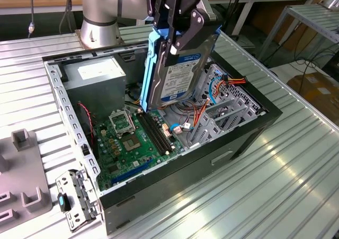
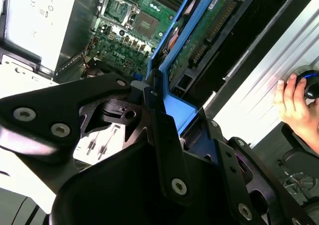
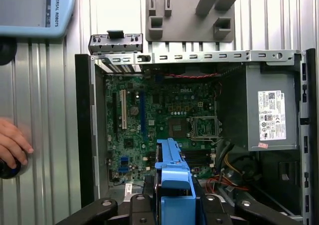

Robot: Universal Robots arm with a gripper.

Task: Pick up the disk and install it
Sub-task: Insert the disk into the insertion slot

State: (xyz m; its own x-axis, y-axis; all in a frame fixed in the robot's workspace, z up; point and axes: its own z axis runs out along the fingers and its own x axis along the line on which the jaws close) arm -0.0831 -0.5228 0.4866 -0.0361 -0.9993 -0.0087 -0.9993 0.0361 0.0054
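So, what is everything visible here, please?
disk: one, silver-grey with blue rails, held over the open case
computer case: one, black, on the table
motherboard: one, green, inside the case
power supply: one, grey, inside the case
drive cage: one, grey, inside the case
fixture plate: one, grey, on the table beside the case
table: one, ribbed silver metal, under the case
person's hand: one, beside the case
pincer: one, black, shut on the disk

Rises from a silver-grey base joint point(image 1: 99, 16) toward the exterior view's left, reaches across and points the gripper point(image 1: 179, 37) steeply downward. Pinches the disk point(image 1: 177, 80) between black fingers point(image 1: 186, 33), one lying across the labelled face, and holds it on edge, slightly tilted. Spreads black linkage bars to either side in both wrist views.
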